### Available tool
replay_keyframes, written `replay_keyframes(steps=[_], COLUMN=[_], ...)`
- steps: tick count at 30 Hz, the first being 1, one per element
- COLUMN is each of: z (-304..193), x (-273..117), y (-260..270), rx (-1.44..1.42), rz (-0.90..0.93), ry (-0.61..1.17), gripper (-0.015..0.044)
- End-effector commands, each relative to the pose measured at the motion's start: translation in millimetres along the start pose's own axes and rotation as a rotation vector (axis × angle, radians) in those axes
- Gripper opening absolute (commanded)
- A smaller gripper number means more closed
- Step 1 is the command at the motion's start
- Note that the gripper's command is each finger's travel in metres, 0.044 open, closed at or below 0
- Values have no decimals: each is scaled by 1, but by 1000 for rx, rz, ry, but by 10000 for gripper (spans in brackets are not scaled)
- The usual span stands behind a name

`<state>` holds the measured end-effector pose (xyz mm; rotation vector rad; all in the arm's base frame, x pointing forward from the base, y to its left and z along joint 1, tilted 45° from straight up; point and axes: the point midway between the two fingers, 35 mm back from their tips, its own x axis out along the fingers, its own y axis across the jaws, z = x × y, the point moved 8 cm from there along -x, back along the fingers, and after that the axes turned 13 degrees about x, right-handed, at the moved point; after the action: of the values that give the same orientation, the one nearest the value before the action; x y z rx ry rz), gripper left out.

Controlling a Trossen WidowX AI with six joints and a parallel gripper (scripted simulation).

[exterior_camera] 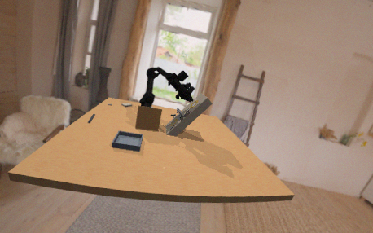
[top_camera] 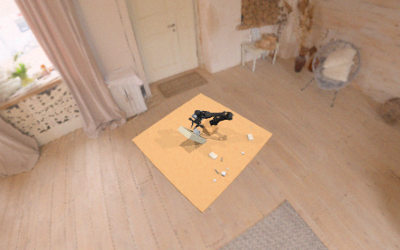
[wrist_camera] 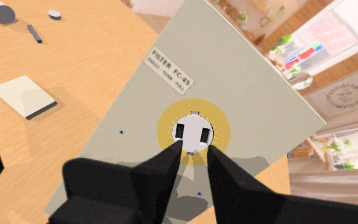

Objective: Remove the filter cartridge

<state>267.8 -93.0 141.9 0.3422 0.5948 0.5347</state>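
Tabletop (top_camera: 202, 192) (exterior_camera: 151, 175) (wrist_camera: 95, 45) bears a tilted panel (top_camera: 187, 134) (exterior_camera: 191, 117) (wrist_camera: 240, 75); the claw (top_camera: 193, 124) (exterior_camera: 190, 100) (wrist_camera: 195, 147), partly open and empty, points at twelve o'clock in the wrist view toward the seated cartridge (wrist_camera: 193, 134), where slight misalignment could make tips miss the slots.

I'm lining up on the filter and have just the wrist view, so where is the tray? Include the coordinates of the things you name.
Observer: The exterior view shows the blue tray (exterior_camera: 127, 142) on the table (exterior_camera: 151, 171), beyond your picture.
Operator: Anything standing near it? I see the cartridge (wrist_camera: 192, 133) in the panel (wrist_camera: 240, 90) (exterior_camera: 191, 115) and my fingertips short of it.
Observer: Yes, a brown upright block (exterior_camera: 148, 118) stands between the tray and the arm's base (exterior_camera: 147, 100).
Operator: And is the tray loaded?
Observer: No, its floor shows bare in the exterior view.
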Motion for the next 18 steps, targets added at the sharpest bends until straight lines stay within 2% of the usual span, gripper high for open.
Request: replay_keyframes(steps=[1,18], z=[-2,-3], x=[6,23], y=[0,2], rx=[10,11], rz=[-3,0], ry=[4,-3], gripper=[110,110])
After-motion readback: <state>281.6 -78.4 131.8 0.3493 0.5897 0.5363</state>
